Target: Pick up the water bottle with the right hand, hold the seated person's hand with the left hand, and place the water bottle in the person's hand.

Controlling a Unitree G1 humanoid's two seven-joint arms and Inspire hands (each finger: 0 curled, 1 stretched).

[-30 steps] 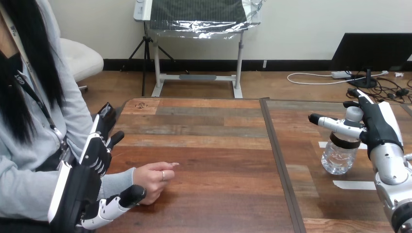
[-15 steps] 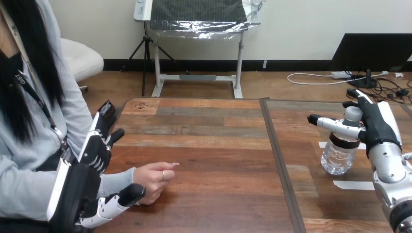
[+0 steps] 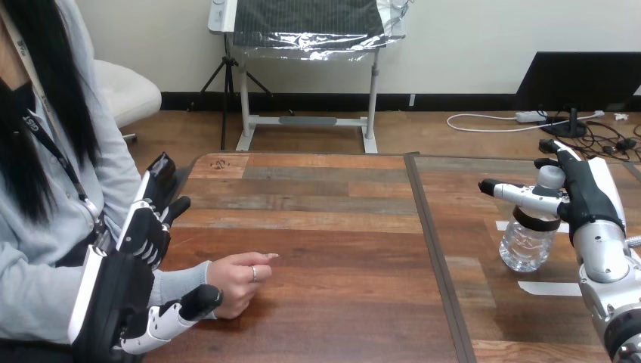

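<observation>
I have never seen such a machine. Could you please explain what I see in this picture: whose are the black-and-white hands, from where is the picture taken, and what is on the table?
The camera sits on the head of a humanoid robot and looks down across a wooden table. The two black-and-white machine hands are the robot's own. Its left hand is open, with straight fingers, beside the wrist of a person who sits at the left. Nothing is curled round that wrist. The person's hand rests on the table, loosely closed. At the right, the robot's right hand is at the neck of a clear water bottle, which stands on the table. Whether it grips the bottle, I cannot tell. Strips of white tape lie near the bottle.
</observation>
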